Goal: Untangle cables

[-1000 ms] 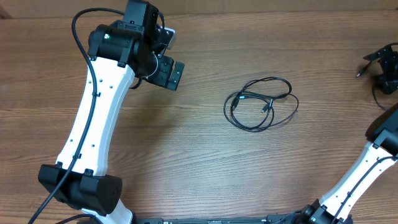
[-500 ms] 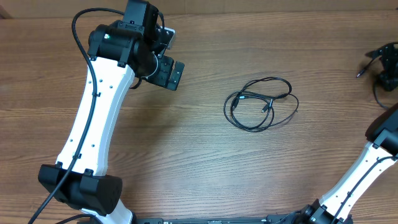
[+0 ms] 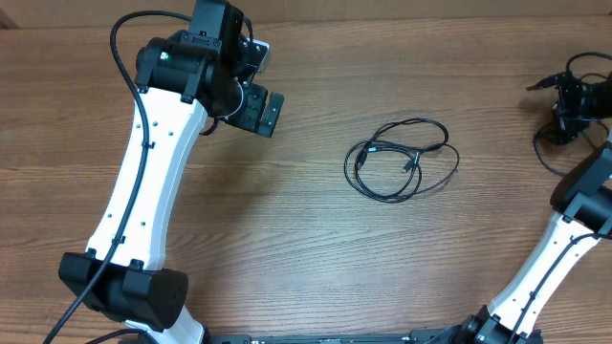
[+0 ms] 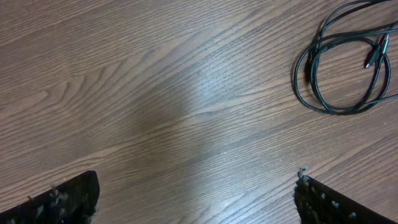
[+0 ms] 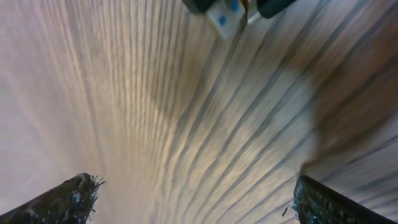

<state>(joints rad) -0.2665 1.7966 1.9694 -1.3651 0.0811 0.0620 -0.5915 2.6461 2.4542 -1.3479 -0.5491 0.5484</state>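
Observation:
The cables lie as one small coiled tangle of thin black cords on the wooden table, right of centre. In the left wrist view the tangle sits at the top right, with a silver-tipped plug inside the loop. My left gripper hovers well to the left of the tangle, jaws wide apart and empty. My right gripper is at the far right edge, well away from the tangle, open and empty. The right wrist view is blurred and shows table and a dark object with a blue-and-white label at the top edge.
The wooden table fills the view. The left arm's white link crosses the left side, and the right arm's white link rises at the lower right. A thick black arm wire loops near the right gripper.
My right gripper has swung left and inward from the far right edge. The left arm and the cable tangle have not moved.

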